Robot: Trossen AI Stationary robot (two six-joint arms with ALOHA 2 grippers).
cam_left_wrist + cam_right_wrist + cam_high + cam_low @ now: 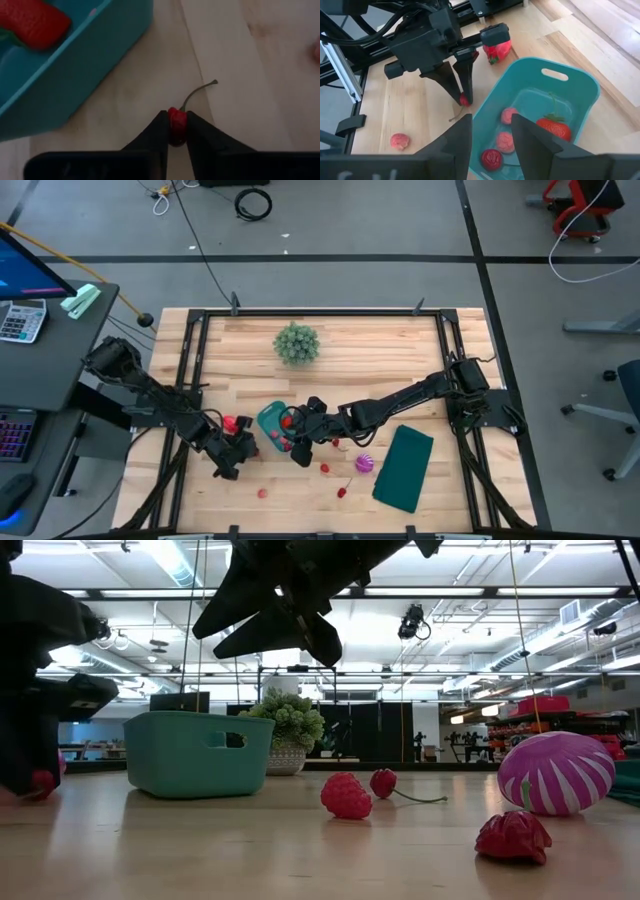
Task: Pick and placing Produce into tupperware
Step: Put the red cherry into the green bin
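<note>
The teal tub stands near the table's middle and holds a strawberry and several pink and red pieces. My left gripper is down at the table just left of the tub, shut on a red cherry. My right gripper hovers open over the tub's near end, touching nothing. Loose produce lies on the wood to the right: a raspberry, a stemmed cherry, a red piece and the purple striped ball. My left gripper pinches the cherry's round red body between its two fingertips, coming from above and slanting down. The cherry's thin stem sticks out ahead of the fingers and lies along the wood. The cherry is at the table surface beside the tub's wall.
A spiky green plant sits toward the far edge. A dark-green slab lies right of the purple ball. A red strawberry lies beside the left arm, and a pink piece sits near the front edge.
</note>
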